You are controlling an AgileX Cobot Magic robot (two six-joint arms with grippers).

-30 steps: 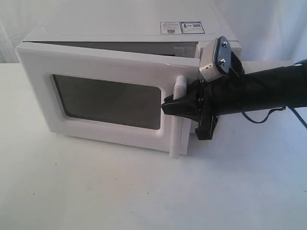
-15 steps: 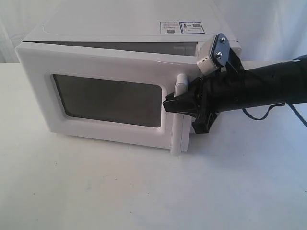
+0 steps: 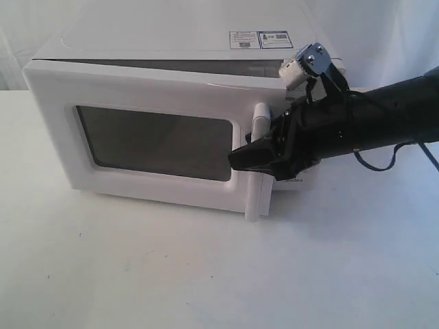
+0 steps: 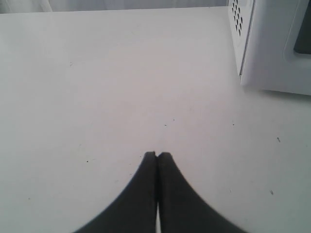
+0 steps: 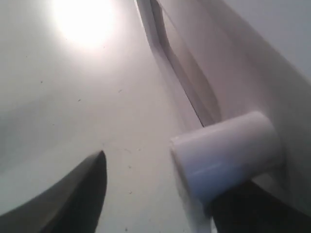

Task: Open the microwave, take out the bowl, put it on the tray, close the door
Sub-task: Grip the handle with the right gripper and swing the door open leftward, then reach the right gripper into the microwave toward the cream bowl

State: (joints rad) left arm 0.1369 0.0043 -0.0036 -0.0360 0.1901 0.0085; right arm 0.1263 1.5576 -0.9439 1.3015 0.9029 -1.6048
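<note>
While the barely ajar door (image 3: 151, 103) hides the microwave (image 3: 171, 34) interior, the right pincer (image 3: 252, 157) straddles the handle (image 3: 259, 115) wide, the left pincer (image 4: 156, 155) pressed closed.

Microwave (image 3: 164, 38), door (image 3: 137, 92) and surface (image 3: 171, 274) are shown white; window (image 3: 158, 144) dark grey; right claw (image 3: 248, 156) and left claw (image 4: 156, 156) black.
</note>
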